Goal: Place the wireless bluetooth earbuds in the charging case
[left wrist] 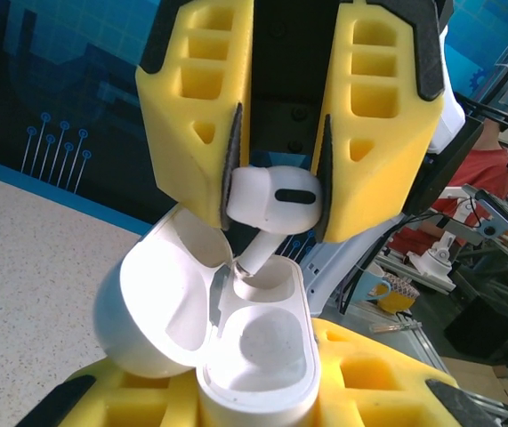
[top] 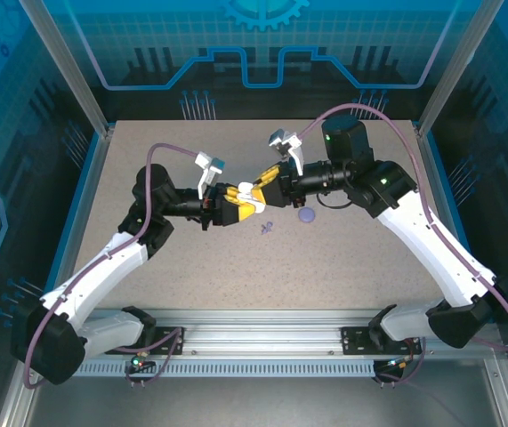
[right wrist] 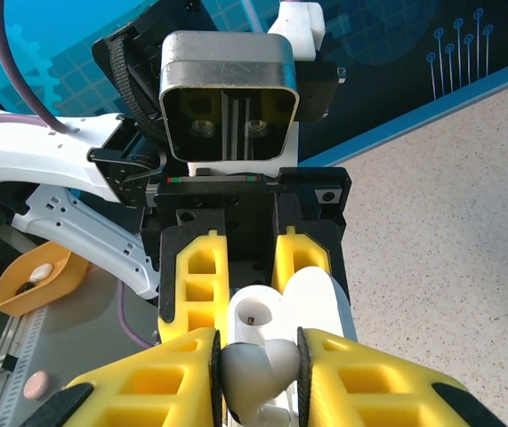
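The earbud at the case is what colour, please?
The earbud is white, clearest in the left wrist view.

The earbud (left wrist: 271, 197) mid-frame is smooth, glossy white plastic, and the charging case (left wrist: 262, 391) below it has the same finish, duller inside. The fingers (left wrist: 378, 107) of the right gripper (left wrist: 276, 213) look like matt yellow plastic with dull black pads (left wrist: 235, 151). The tabletop (left wrist: 22, 267) at left is matt, speckled, finely grainy.

Your right tool (top: 267, 181) grips the small white plastic earbud (left wrist: 276, 196) just above the open white plastic charging case (left wrist: 258, 356), with the stem reaching into one socket. Your left tool (top: 234, 203) holds that case. On the bench (top: 191, 267), to their right, lies a flat round purple disc (top: 305, 213), with tiny pale-lavender pieces (top: 267, 228) left of it.
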Robot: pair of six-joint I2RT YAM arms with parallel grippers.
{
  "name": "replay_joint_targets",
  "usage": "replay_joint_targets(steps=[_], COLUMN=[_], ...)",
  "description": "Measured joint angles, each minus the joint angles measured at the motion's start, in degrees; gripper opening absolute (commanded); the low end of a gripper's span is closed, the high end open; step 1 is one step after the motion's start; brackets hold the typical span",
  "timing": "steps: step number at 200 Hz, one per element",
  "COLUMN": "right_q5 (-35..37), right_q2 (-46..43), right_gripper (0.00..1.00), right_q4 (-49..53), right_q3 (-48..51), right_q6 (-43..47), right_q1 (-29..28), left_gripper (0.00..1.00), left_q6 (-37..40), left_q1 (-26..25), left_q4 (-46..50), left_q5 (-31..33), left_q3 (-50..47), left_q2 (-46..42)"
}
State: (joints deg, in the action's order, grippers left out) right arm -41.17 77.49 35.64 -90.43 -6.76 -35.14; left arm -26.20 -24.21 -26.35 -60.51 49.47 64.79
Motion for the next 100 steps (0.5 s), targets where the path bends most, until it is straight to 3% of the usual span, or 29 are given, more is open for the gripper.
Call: replay_joint_targets(steps=[100], right_q5=[0.4], right_q2=[0.1], right_gripper=[0.27], right_q4=[1.5], right_q3=[-0.4], right_q6=[1.1], right_q1=[0.1], left_gripper=[0.12], left_q6=[4.3], left_q1=[-0.3], left_q4=[5.1], left_q5=[0.8], left_q3=[1.5], left_q2=[0.1])
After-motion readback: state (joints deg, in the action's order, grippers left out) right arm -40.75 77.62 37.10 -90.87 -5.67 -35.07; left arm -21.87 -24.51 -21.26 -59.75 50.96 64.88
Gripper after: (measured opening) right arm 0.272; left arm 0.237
